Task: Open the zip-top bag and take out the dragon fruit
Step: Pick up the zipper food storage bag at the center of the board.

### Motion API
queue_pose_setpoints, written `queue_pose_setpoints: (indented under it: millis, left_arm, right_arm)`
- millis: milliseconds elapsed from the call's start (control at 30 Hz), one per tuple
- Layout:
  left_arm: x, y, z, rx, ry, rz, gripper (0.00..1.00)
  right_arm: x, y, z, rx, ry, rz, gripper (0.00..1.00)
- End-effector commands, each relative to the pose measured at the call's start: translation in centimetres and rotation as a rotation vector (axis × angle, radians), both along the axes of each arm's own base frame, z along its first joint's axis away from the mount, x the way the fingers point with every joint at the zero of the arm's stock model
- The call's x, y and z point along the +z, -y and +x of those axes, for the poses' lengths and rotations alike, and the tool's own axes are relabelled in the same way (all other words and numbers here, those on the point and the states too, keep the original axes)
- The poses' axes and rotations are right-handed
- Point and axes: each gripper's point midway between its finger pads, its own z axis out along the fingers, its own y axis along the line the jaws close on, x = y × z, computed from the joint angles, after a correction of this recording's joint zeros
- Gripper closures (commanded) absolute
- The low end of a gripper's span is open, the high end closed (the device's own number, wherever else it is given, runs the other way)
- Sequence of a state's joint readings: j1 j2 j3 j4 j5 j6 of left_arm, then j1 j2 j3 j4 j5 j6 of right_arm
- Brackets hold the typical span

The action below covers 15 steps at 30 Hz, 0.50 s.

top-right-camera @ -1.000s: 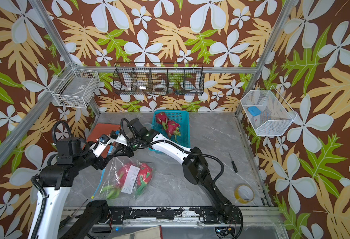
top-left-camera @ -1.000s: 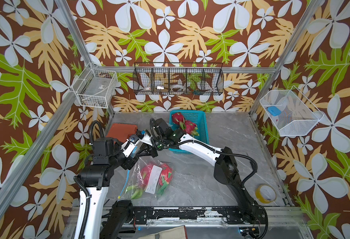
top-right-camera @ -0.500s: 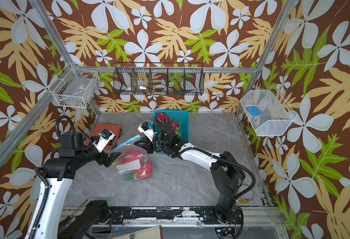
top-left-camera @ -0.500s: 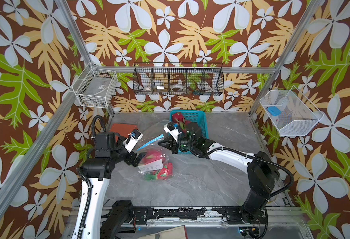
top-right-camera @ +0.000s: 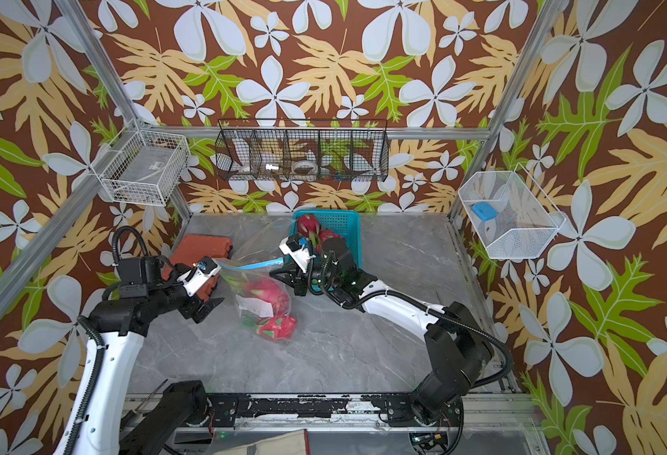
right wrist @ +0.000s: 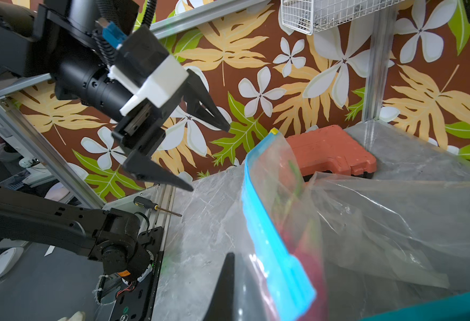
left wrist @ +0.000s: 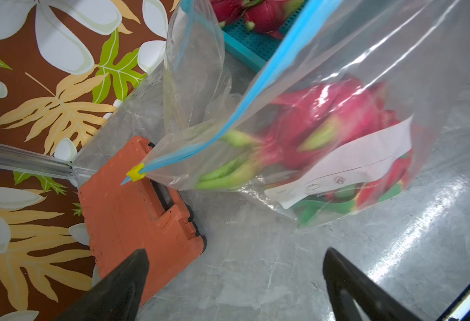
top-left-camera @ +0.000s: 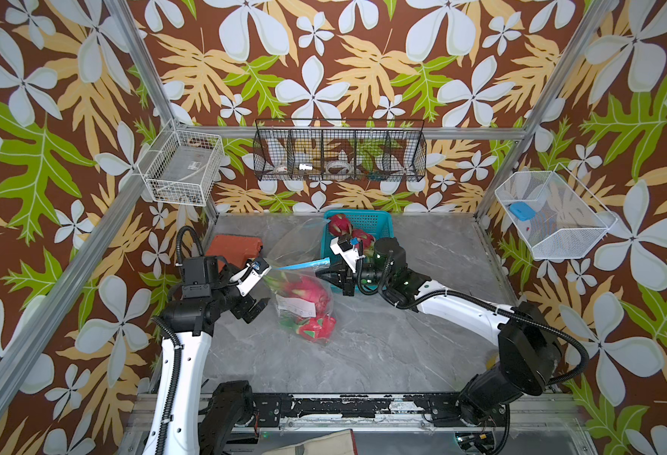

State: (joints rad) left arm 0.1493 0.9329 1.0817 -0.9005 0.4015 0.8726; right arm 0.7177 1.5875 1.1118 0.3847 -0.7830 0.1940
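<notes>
At the left rear of the tabletop [top-left-camera: 363,346] an orange case [top-left-camera: 233,248] is seen. Just beside it, the left end effector [left wrist: 235,251] is held with its jaws spread wide and nothing between them, close to the zip-top bag [top-left-camera: 304,252] but apart from it. The bag is held up over the tabletop at the middle. Two dragon fruit [top-left-camera: 302,285] are seen inside it, with a white slip. Its blue zip strip [left wrist: 256,91] is pinched and held up by the closed right end effector [top-left-camera: 326,271]. A yellow slider [left wrist: 135,173] is seen at the strip's far end. Behind the right end effector, more dragon fruit are seen in a teal basket [top-left-camera: 387,220].
</notes>
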Motion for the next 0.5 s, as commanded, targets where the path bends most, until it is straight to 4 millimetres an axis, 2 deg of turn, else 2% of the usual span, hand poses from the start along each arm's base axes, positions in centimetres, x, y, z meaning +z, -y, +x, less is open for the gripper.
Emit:
queue_pose_setpoints:
  millis: [0,167,300,467]
  left_arm:
    - [1.3,0.3,1.7,-0.059,0.049,-0.064,0.0]
    - [0.9,2.7,2.1,-0.203,0.042,-0.197,0.0]
    - [0.0,3.3,2.2,-0.27,0.032,-0.211,0.01]
    - [-2.4,4.0,-0.6,-0.396,-0.081,-0.169,0.06]
  right_arm:
    - [0.5,0.7,-1.4,0.073,0.082,-0.045,1.0]
    - [-0.4,1.8,-2.7,0.144,0.128,-0.157,1.0]
    - [-0.6,3.0,-2.3,0.116,0.13,-0.172,1.0]
    - [-0.9,4.8,-1.4,0.044,0.124,-0.159,1.0]
